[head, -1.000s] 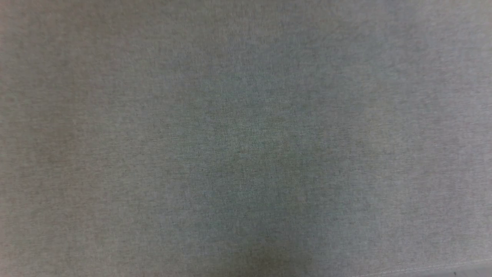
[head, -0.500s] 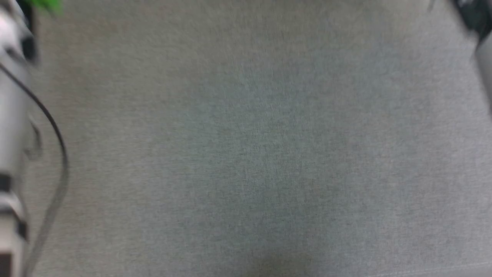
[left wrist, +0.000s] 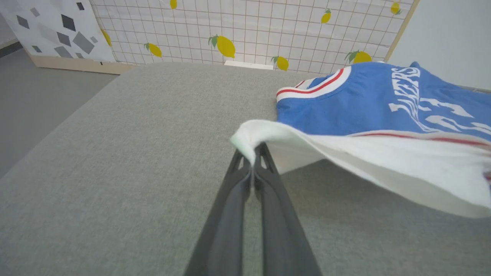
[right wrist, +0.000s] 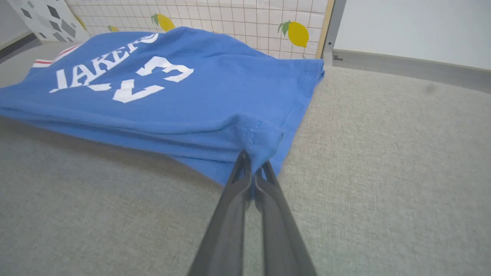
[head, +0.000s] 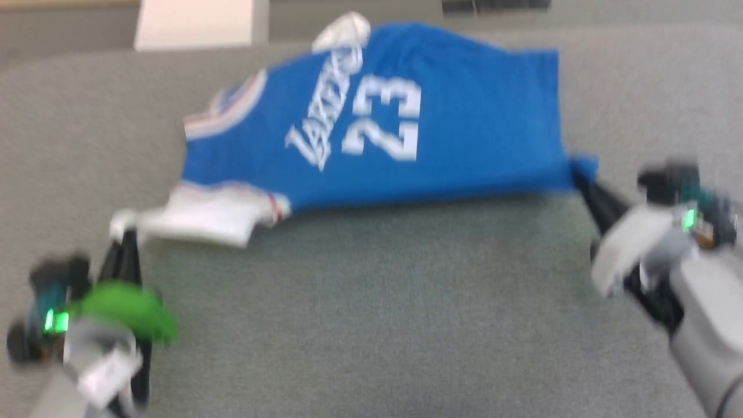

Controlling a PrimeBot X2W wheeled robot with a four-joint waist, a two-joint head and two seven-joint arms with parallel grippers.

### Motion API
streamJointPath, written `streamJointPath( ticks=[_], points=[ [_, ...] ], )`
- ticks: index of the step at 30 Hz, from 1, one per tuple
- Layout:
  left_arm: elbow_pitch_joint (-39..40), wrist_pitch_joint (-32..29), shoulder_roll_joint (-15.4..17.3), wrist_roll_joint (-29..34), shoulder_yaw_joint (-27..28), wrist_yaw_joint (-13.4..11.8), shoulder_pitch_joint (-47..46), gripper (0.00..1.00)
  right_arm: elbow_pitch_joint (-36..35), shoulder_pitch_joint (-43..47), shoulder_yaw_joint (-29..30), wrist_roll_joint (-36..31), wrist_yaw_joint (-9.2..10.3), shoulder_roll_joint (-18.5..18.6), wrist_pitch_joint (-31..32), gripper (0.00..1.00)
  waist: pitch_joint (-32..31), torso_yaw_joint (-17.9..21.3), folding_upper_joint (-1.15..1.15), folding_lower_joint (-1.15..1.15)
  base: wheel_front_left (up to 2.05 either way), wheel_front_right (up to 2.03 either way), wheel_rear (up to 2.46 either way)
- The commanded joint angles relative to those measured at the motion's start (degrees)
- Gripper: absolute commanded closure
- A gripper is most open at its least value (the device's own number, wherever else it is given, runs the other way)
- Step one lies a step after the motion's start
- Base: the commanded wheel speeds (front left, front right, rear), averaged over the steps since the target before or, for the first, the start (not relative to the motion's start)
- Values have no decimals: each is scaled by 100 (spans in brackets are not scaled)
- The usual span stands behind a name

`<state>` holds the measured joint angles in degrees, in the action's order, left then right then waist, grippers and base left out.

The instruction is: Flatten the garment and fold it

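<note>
overall, the garment (head: 453, 116) lay across the far part of the grey fabric-covered desk (head: 371, 325), printed side up, with the white lettering and the number 23 (head: 383, 119) facing the head camera. the left tool (head: 125, 232) was clenched on the edge of the near white sleeve (left wrist: 383, 168), its two dark fingers pressed together with a fold of white cloth pinched at the tips. the sleeve was raised off the desk at that point and cast a shadow beneath it. the right tool (head: 583, 177) was clenched on a hem corner of the blue body, at the side seam (the stitching ran down into the pinch in the right wrist view). the blue cloth near that corner stood lifted off the desk, with shadow under its near edge. the red-and-white striped trim (left wrist: 318, 82) marked the neck opening toward the robot's left. a second white sleeve (head: 342, 32) lay bunched at the far edge. the head view was motion-blurred. behind the desk stood a tiled panel (left wrist: 249, 27) printed with lemons.
</note>
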<state>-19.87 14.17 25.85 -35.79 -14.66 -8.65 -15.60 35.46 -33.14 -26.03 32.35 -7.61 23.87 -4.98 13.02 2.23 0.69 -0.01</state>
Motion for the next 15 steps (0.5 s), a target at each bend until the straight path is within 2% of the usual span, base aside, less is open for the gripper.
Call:
streamJointPath(
  ticks=[1,9,15],
  points=[
    [264,-72,130,-149,131,-211,456,100,-176,410,171,34,12,64,63,100,-646,-120,-69,1,0,0,0],
    [1829,-781,348,-352,206,-981,2453,100,-1478,2555,1301,-300,12,-121,632,100,-1110,-155,-69,1,0,0,0],
    [2472,-1299,442,-515,136,-1309,3379,100,-2512,3985,2097,-689,12,-555,1210,100,-1367,-234,-69,1,0,0,0]
  ],
)
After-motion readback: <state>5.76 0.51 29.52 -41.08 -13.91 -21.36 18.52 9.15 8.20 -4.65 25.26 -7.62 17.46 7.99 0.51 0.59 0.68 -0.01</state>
